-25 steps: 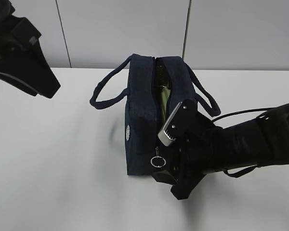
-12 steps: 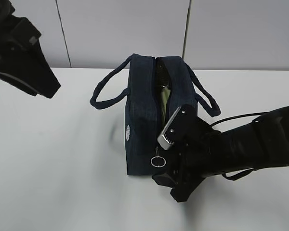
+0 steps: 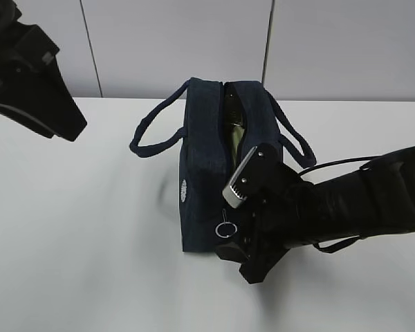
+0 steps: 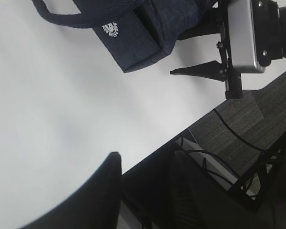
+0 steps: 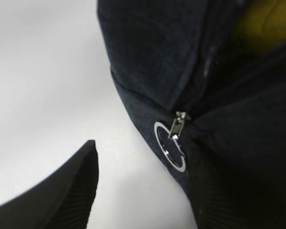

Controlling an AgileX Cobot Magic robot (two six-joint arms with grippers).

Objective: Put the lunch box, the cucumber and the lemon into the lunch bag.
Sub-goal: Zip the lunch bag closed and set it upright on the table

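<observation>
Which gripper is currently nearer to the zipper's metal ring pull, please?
Right. The right gripper stands open just beside the ring pull at the lunch bag end; the left gripper hangs far off, over the table edge.

The exterior view looks down at a slant on the lunch bag from its zipper end. The left wrist view sees the bag's logo corner from well off; the right wrist view sits close against its ring pull.

Bare table left of lunch bag; right gripper crowds its near end; zipper slot looks narrow, possibly blocked inside.
</observation>
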